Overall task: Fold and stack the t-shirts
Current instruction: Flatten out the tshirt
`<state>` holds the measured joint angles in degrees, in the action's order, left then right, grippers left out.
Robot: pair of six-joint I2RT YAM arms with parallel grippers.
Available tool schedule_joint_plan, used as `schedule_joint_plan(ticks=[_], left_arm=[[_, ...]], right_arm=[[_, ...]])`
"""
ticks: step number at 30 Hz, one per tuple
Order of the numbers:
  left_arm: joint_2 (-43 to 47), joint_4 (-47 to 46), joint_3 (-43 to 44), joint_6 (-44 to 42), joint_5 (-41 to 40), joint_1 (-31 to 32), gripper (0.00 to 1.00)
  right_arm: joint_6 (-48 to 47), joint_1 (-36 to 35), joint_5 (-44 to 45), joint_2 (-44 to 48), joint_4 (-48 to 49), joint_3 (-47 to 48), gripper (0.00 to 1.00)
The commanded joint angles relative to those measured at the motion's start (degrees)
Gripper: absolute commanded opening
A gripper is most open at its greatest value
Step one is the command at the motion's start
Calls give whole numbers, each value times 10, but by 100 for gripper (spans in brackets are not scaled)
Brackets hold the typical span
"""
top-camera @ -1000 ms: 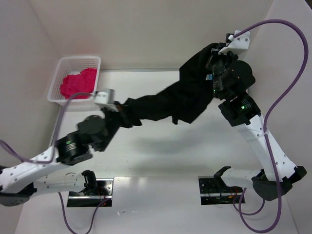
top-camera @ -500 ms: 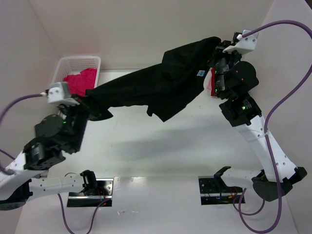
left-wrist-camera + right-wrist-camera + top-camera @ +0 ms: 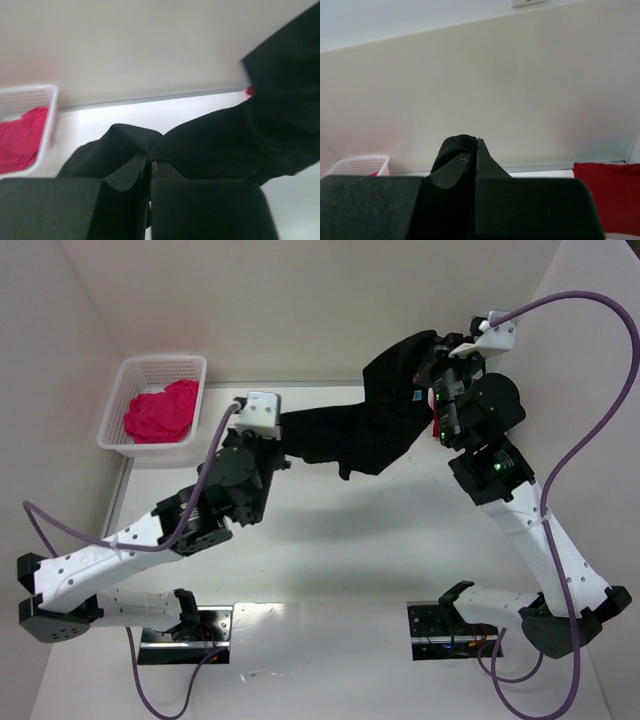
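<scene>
Hanging between both arms above the worktop (image 3: pixel 330 540), the black t-shirt (image 3: pixel 375 420) is gripped at one end by the left claw (image 3: pixel 149 165), clenched on its cloth, and at the other by the right claw (image 3: pixel 476 150), likewise clenched. The pink t-shirt (image 3: pixel 160 412) is seen in the basket (image 3: pixel 165 362).

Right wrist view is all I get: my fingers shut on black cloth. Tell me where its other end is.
Observer: The left gripper is shut on the other end of the black t-shirt, which spans between both arms.
Operator: Report what's in the basket.
Observer: The white basket, at the far left, holds the crumpled pink t-shirt.
Operator: Say how the black one hangs.
Observer: Bunched, not flat; its widest folds droop near the right gripper.
</scene>
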<state>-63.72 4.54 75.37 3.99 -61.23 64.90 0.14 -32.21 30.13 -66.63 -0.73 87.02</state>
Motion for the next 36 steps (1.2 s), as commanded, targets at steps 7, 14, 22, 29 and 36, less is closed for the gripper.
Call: schedule_joint_plan(ticks=[7, 14, 22, 29, 36], left_arm=[[-126, -75, 130, -50, 152, -28, 0], [-158, -58, 160, 35, 250, -164, 0], [-127, -60, 95, 56, 414, -366, 0], [-146, -52, 89, 87, 476, -514, 0], [-163, -25, 70, 100, 496, -533, 4]], right_arm=[[32, 4, -35, 43, 42, -51, 0], [32, 4, -53, 50, 50, -65, 0], [32, 4, -37, -2, 39, -33, 0], [3, 4, 40, -2, 58, -33, 0], [-17, 41, 74, 23, 91, -43, 0]])
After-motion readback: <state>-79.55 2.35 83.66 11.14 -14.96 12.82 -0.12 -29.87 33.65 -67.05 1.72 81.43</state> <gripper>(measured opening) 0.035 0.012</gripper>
